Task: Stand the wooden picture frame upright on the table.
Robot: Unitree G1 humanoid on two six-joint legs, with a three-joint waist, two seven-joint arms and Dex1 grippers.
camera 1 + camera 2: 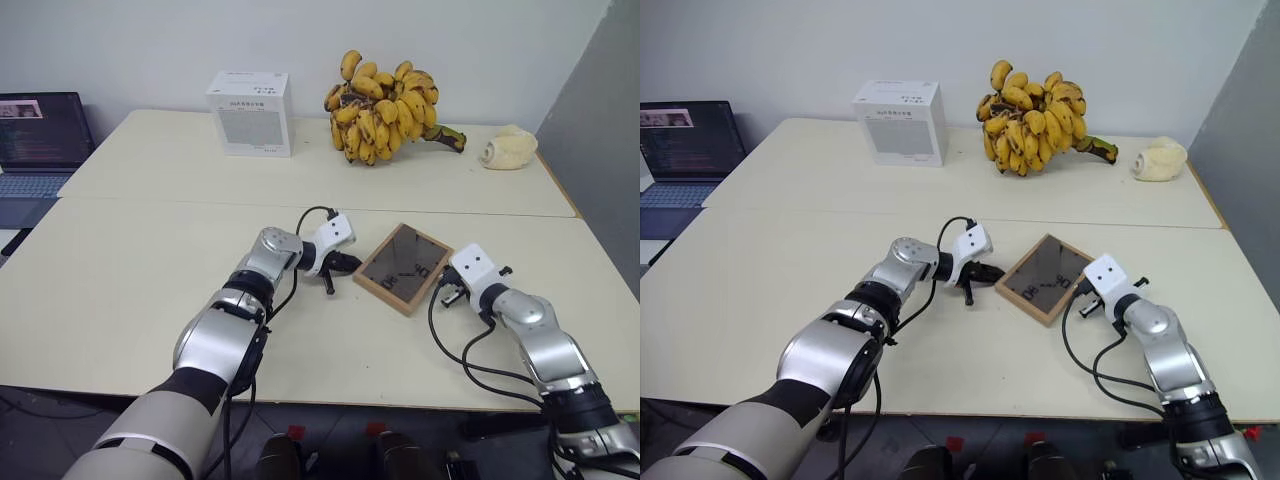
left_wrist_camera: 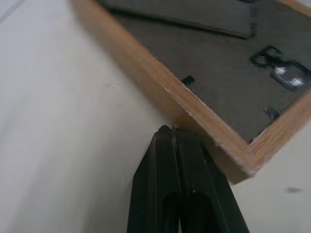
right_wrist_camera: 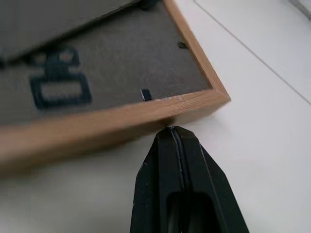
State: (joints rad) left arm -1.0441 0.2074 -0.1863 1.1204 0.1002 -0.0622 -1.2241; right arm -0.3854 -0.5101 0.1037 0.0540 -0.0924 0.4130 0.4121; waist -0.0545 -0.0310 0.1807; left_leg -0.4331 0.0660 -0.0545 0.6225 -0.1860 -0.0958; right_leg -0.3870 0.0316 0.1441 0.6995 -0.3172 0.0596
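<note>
progress: we judge the lift not yet begun | picture frame (image 1: pixel 404 266) lies flat, grey back up, near middle of table (image 1: pixel 120 290) | left claw (image 1: pixel 337 271) closed, empty, tips at frame's left edge | right claw (image 1: pixel 452 294) closed, empty, at its right edge | left to do: tip frame up onto its stand | far side: box (image 1: pixel 250 112), bananas (image 1: pixel 385 107)

Plain white wall (image 1: pixel 150 40) behind — grey panel (image 1: pixel 600 140) right, laptop (image 1: pixel 40 135) left.
</note>
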